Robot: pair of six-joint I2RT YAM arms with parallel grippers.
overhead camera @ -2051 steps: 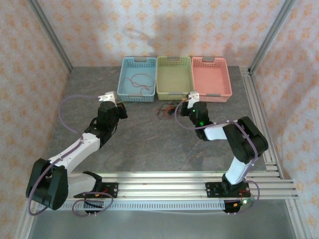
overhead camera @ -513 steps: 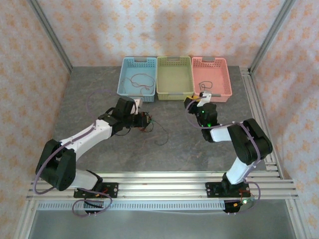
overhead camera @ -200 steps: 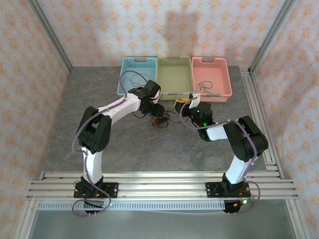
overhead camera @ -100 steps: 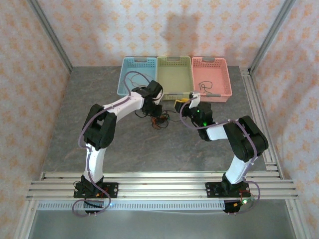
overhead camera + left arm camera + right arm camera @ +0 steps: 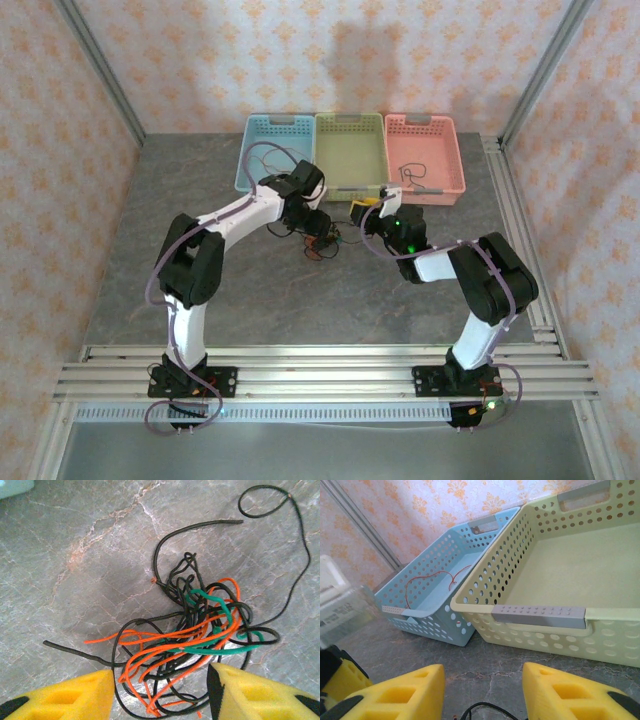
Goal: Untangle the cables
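Orange, black, green cables (image 5: 190,630)

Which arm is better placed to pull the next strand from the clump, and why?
Left, probably. The left end effector hangs open directly over the cables, straddling the clump; the right end effector faces the lime basket.

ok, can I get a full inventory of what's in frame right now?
grey marbled table: one, grey, under everything
blue perforated plastic basket: one, far edge, left of row
yellow-green perforated plastic basket: one, middle
pink perforated plastic basket: one, right
tangle of thin wires: one clump, orange, black and green, on the table before the baskets
loose thin red wire: one, inside blue basket
loose thin black wire: one, inside pink basket
left gripper: one, yellow pads, open over the tangle
right gripper: one, yellow pads, open, facing yellow-green basket
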